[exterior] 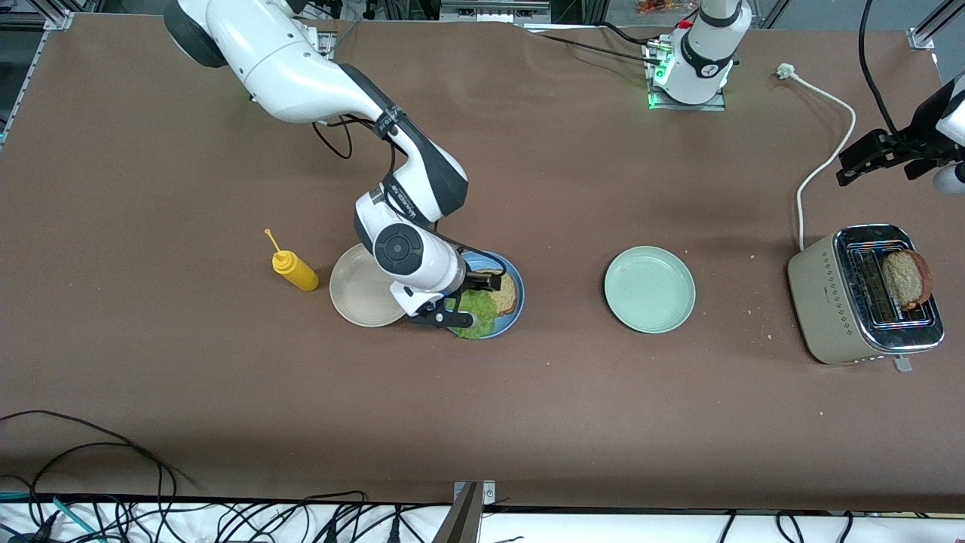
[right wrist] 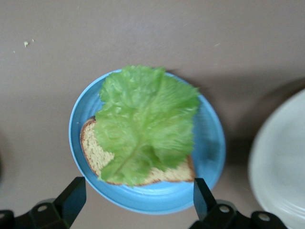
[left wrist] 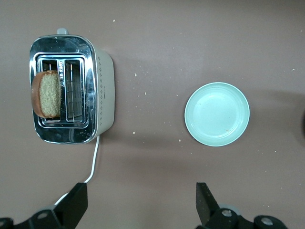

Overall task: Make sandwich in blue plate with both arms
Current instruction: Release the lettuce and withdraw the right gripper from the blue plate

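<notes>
The blue plate (exterior: 515,308) holds one brown bread slice (exterior: 507,292) with a crinkled green lettuce leaf (exterior: 477,311) lying on it. My right gripper (exterior: 457,300) hangs open and empty just above this plate. In the right wrist view the lettuce (right wrist: 145,119) covers most of the slice (right wrist: 96,153) on the plate (right wrist: 209,157), and the gripper (right wrist: 138,205) spans the plate's rim. A second bread slice (exterior: 907,277) stands in the toaster (exterior: 837,298). My left gripper (exterior: 878,162) is open and empty in the air above the table beside the toaster. It shows in the left wrist view (left wrist: 142,205) with the slice (left wrist: 46,94).
A beige plate (exterior: 360,298) lies near the blue plate toward the right arm's end. A yellow squeeze bottle (exterior: 295,270) lies on its side beside it. A pale green plate (exterior: 649,289) lies between the blue plate and the toaster. The toaster's white cord (exterior: 825,151) runs toward the bases.
</notes>
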`<state>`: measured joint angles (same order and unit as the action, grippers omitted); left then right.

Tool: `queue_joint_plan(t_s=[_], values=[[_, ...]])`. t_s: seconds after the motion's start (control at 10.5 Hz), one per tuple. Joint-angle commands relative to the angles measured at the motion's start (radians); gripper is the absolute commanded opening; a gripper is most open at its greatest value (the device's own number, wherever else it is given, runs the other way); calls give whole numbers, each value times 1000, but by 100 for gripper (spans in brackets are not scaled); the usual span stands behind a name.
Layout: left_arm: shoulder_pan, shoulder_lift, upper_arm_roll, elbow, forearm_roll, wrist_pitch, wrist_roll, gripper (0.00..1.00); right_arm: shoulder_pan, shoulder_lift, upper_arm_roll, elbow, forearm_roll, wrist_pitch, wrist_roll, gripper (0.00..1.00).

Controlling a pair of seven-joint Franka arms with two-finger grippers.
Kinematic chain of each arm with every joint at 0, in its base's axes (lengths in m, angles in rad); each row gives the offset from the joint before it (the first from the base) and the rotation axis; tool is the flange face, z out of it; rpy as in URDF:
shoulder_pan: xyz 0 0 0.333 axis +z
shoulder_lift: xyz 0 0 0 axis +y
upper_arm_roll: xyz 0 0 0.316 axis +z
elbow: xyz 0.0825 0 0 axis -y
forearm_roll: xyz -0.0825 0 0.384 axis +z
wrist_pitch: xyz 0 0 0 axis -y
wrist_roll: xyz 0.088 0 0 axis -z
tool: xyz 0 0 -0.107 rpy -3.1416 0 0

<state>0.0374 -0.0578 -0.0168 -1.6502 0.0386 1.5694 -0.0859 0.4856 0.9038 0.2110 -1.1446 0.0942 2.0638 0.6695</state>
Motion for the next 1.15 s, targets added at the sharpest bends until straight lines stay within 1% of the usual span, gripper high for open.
queue_joint_plan(t_s=[0.0,0.1,0.19,0.29,0.48,0.67,0.76,0.86,0.95,1.05], values=[[7,10,-8,26,15,-19,3,100,-5,-169,-103,-9,1,-209,-10,100],[7,10,-8,26,15,-19,3,100,-7,-202,-158,-9,-1,-262,-13,100],[7,10,-8,26,15,-19,3,100,-7,-242,-212,-9,2,-334,-74,100],[9,10,-8,26,15,-19,3,100,-7,-284,-261,-9,2,-396,-187,100],[9,10,-8,26,17,-19,3,100,-7,-363,-355,-11,4,-557,-318,100],[13,10,-8,26,15,-19,3,100,-7,-448,-454,-23,4,-654,-443,100],[13,10,-8,26,15,-19,5,100,-7,-485,-502,-53,7,-662,-506,100],[15,10,-8,26,15,-19,5,100,-7,-502,-531,-75,9,-657,-551,100],[15,15,-8,27,15,-19,5,100,-5,-511,-551,-80,1,-659,-561,100],[15,16,-8,26,15,-19,5,100,-2,-543,-564,-133,1,-636,-568,100]])
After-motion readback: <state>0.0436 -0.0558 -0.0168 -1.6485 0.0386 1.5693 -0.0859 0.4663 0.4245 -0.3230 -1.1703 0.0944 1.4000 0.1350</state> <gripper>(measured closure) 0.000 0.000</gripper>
